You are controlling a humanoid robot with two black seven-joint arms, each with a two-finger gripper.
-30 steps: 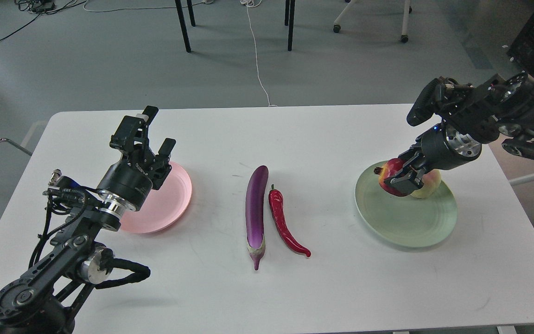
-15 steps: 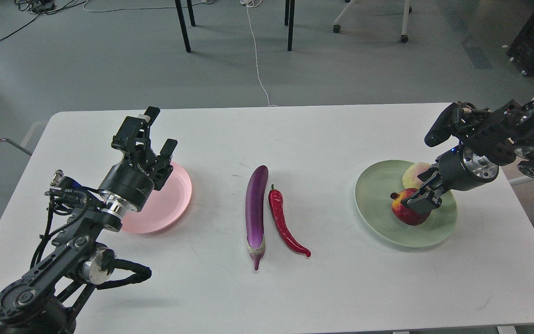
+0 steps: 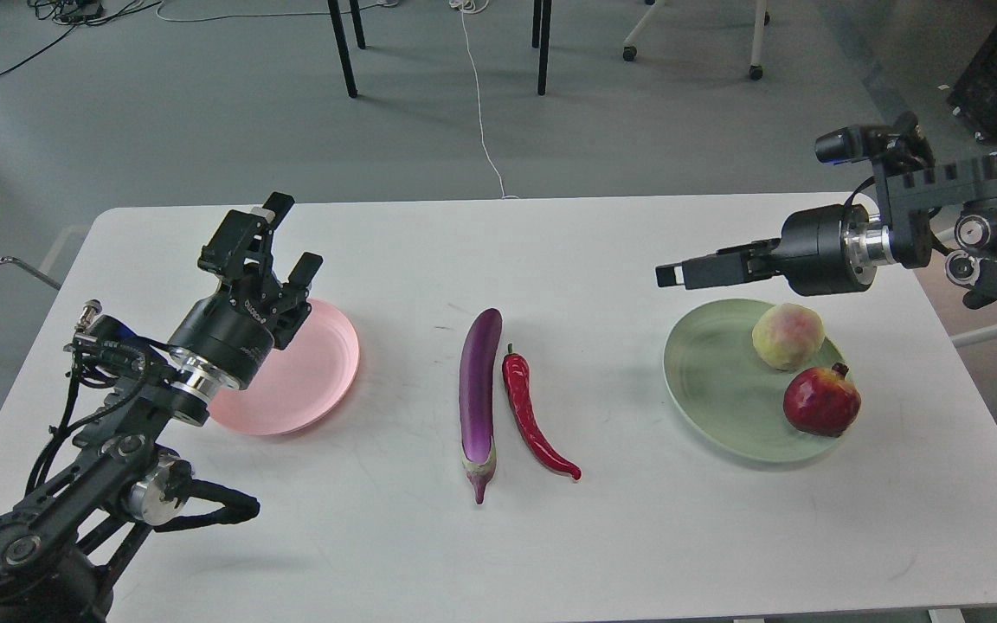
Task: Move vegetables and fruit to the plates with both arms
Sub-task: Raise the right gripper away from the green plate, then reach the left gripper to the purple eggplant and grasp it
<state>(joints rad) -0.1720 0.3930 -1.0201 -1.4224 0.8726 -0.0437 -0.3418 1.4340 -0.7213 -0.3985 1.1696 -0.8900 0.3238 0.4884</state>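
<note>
— Peach (image 3: 787, 336) and pomegranate (image 3: 821, 400): position?
— Both rest on the green plate (image 3: 715, 389), right side of the counter (image 3: 550, 554), peach behind, pomegranate at the right rim, just beside each other.
— Right claw (image 3: 676, 273)?
— Raised above the plate's far edge, pointing left, holding nothing. Seen edge-on; its fingers are parted.
— Vegetables?
— Eggplant (image 3: 478, 389) and chili pepper (image 3: 531, 417) lie side by side at counter centre, eggplant on the left, stem cap toward the near edge.
— Left claw (image 3: 266, 244)?
— Released, fingers spread, empty, poised over the far left part of the pink plate (image 3: 308, 381), which holds nothing.
</note>
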